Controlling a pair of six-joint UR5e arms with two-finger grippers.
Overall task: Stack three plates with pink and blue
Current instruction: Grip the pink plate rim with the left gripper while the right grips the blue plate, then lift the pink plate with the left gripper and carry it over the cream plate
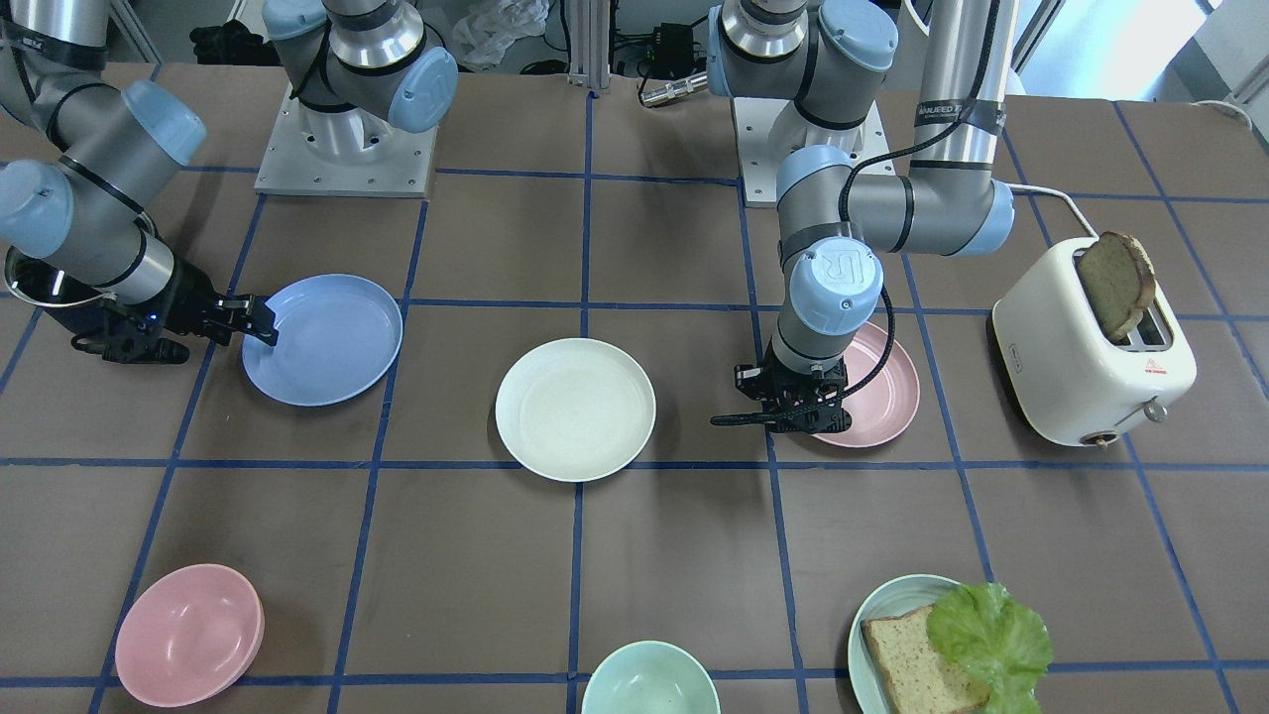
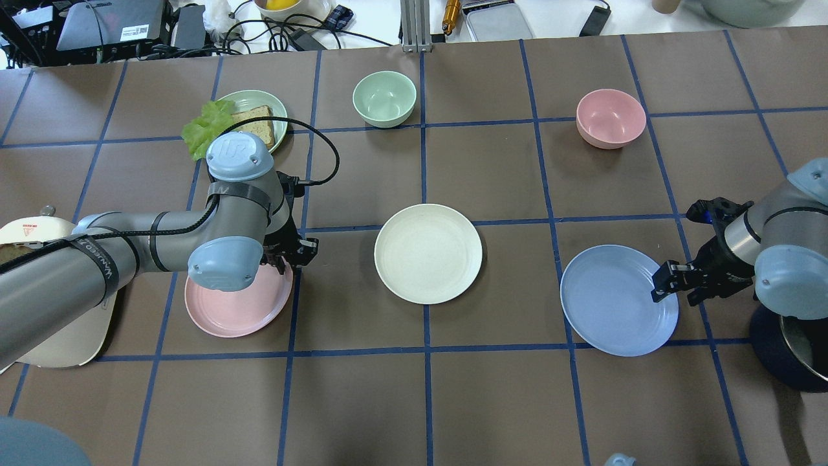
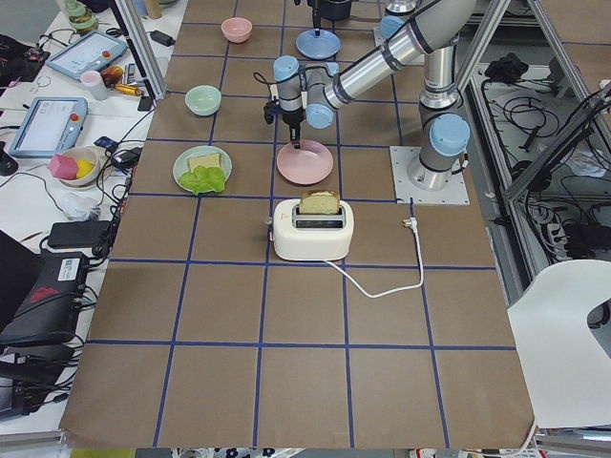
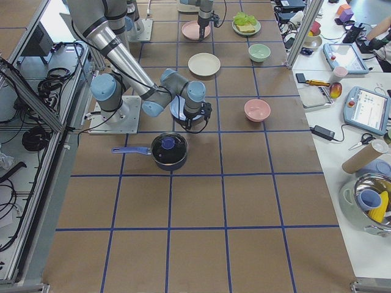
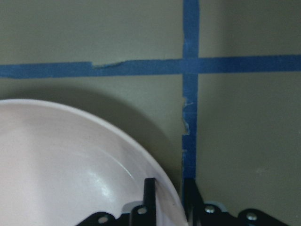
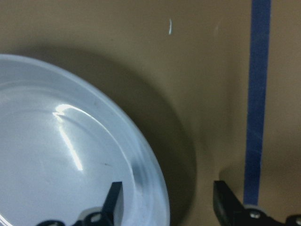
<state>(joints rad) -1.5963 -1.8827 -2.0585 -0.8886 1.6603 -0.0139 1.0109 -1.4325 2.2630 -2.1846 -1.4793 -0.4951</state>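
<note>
The cream-white plate (image 1: 575,410) lies flat at the table's middle (image 2: 428,253). The pale pink plate (image 1: 887,387) lies on the robot's left (image 2: 236,310). My left gripper (image 2: 284,262) stands over its rim, and in the left wrist view (image 5: 169,197) its fingers are partly open around the pink plate's (image 5: 70,165) edge. The light blue plate (image 1: 327,342) lies on the robot's right (image 2: 614,301). My right gripper (image 2: 666,281) is at its rim, and in the right wrist view (image 6: 167,202) it is open, its fingers wide on either side of the blue plate's (image 6: 56,155) edge.
A white toaster (image 1: 1091,347) holding a bread slice stands beside the pink plate. A pink bowl (image 1: 188,635), a green bowl (image 1: 649,679) and a teal plate (image 1: 882,615) with bread and lettuce sit along the far side. A dark pot (image 2: 795,349) stands under the right arm.
</note>
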